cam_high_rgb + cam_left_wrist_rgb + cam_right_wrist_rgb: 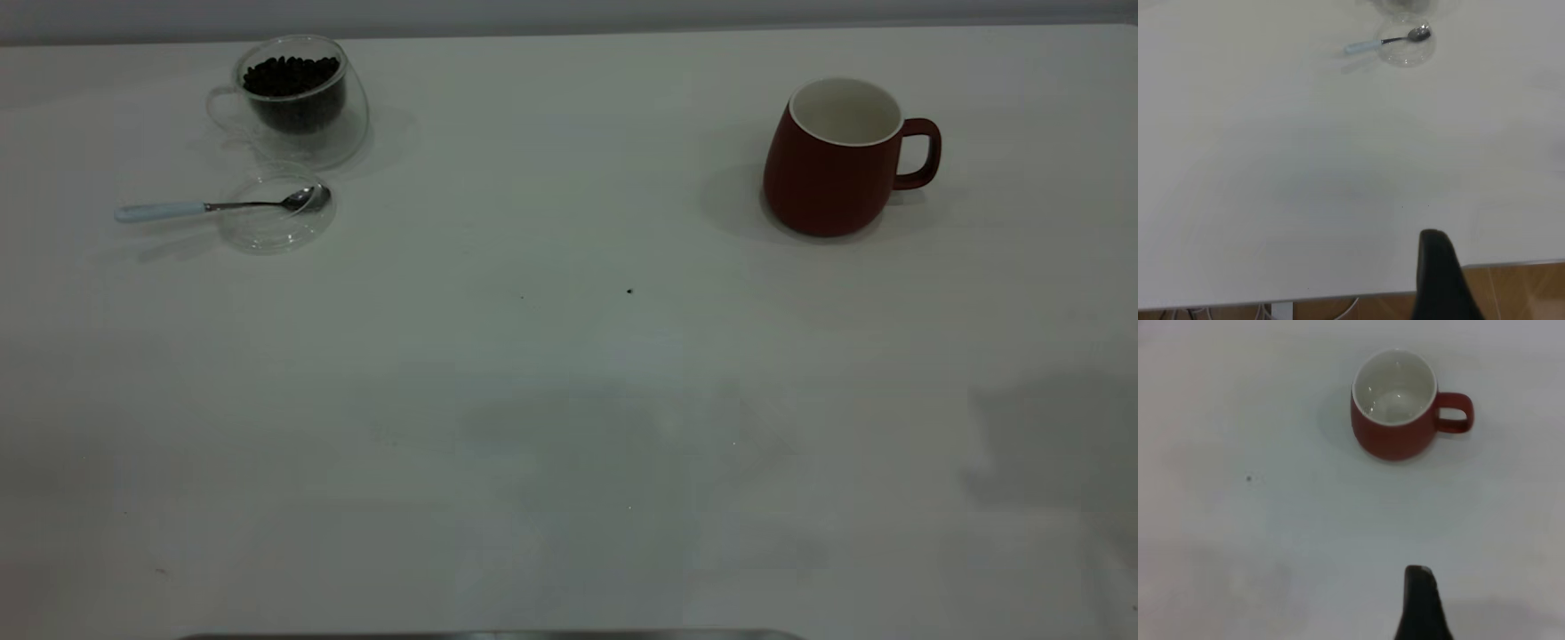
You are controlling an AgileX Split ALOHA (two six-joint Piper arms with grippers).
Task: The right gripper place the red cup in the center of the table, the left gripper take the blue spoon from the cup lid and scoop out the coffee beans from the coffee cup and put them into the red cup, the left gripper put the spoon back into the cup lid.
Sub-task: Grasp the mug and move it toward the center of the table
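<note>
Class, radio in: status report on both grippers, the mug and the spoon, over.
Left gripper, right gripper: both off the objects. Red cup empty, table's right side. Blue spoon on cup lid. Centre unobstructed.

The tabletop (569, 427) lies open across its middle and near side. Far left, the coffee cup (298, 98) crowds the cup lid (276, 218) and blue spoon (213, 206). Far right, the red cup (831, 164) stands alone.

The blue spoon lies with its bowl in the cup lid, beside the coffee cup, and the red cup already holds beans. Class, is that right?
Not quite: the red cup is empty, its white inside bare in the right wrist view. The blue spoon does rest its bowl in the cup lid beside the coffee cup.
</note>
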